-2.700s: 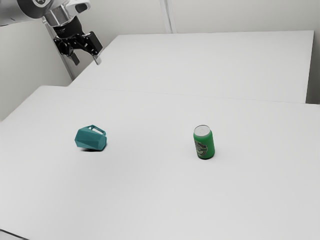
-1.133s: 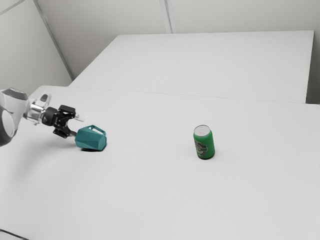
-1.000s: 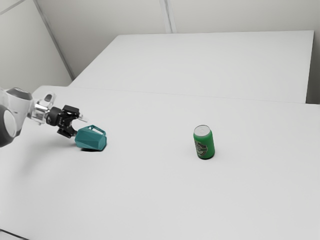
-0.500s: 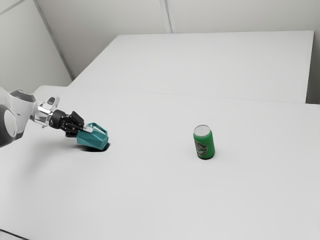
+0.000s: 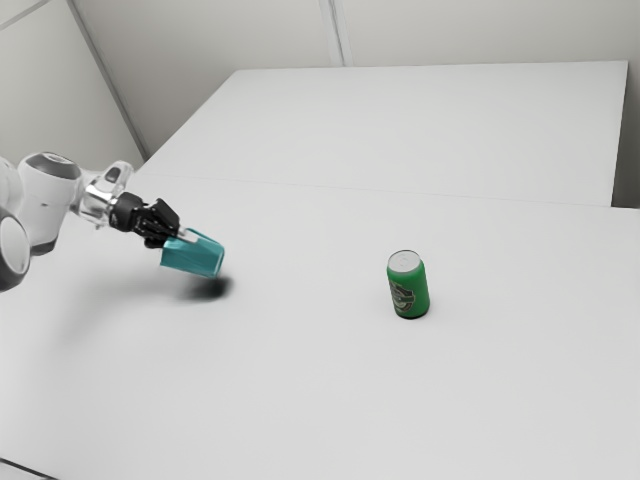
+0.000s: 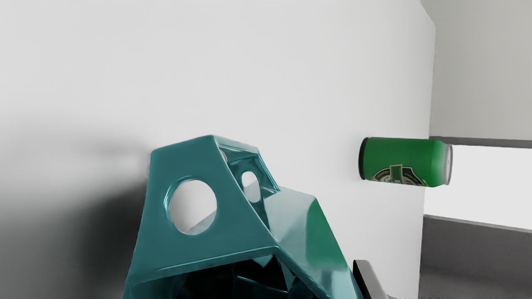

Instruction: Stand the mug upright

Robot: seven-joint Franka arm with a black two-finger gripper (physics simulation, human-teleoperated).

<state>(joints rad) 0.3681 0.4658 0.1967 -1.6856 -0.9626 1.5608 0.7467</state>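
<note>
The jaws are clamped on the mug [image 5: 193, 255], their spread unclear. It hangs above the worktop [image 5: 300, 380], mouth facing them, base pointing away and dipping; its 1 long axis likely needs swinging vertical, base down.

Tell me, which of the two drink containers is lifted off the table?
The teal mug, tilted in the gripper; the green can stands on the table.

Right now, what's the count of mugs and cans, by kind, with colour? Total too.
Mug: 1 (teal, held off the table)
Can: 1 (green, standing upright on the table)
Total: 2
</note>
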